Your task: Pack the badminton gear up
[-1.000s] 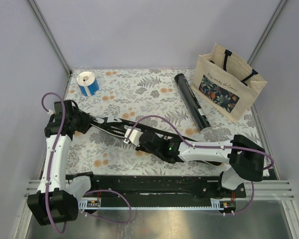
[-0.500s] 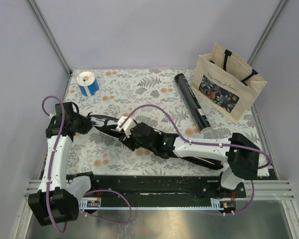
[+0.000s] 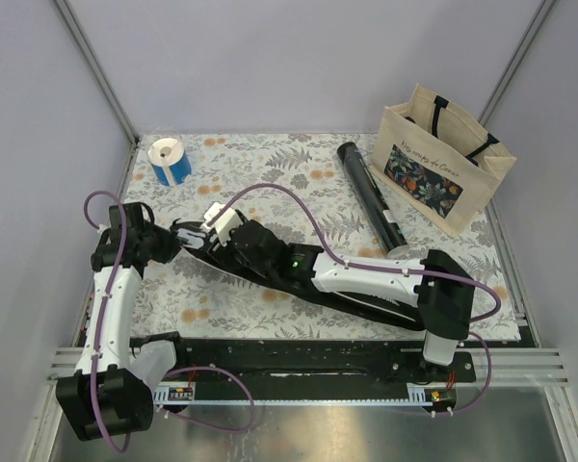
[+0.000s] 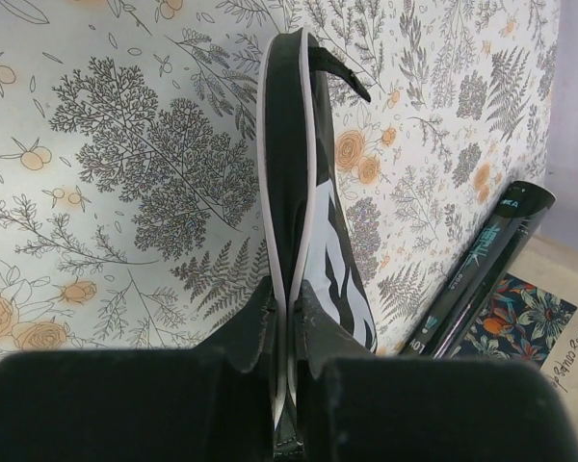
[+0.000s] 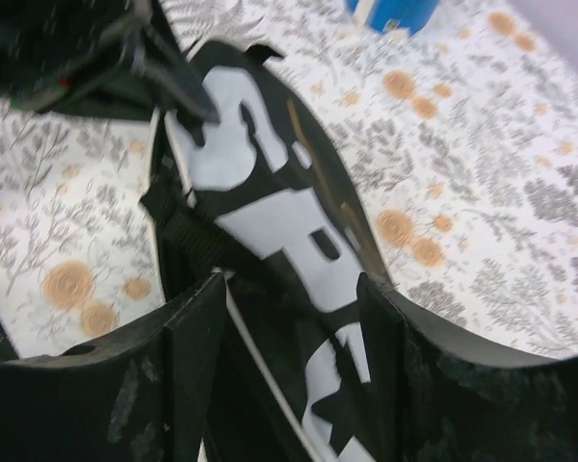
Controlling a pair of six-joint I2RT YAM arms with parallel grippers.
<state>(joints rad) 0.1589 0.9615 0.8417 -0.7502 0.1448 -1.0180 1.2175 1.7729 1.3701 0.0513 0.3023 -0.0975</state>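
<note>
— As it lies on the flowered tablecloth (image 3: 270, 173), which way does the black case (image 3: 207, 258) run?

— On a slant. Its long axis goes from left of centre toward the near right, and most of it sits under the right arm.

— And the grippers?

— The left gripper (image 4: 287, 318) is pinched tight on the case's left end, with a thin white-piped edge between its fingers. The right gripper (image 5: 289, 298) has its fingers spread wide just above the case, and nothing is caught between them.

— What does each wrist view add?

— The right one shows big white letters, "SP" and part of another, running along the flat black fabric (from above they are mostly hidden). The left one shows the case edge-on. It is slim, tapers to a tip with a small pull tab, and has white wavy markings on one face.

— What else is on the table?

— The long black tube (image 3: 371, 192) lies slantwise at the far right. It is smooth and round, with teal print. Just beside it stands a beige tote bag (image 3: 443, 168). A blue-and-white tape roll (image 3: 169, 162) sits in the far left corner.
</note>
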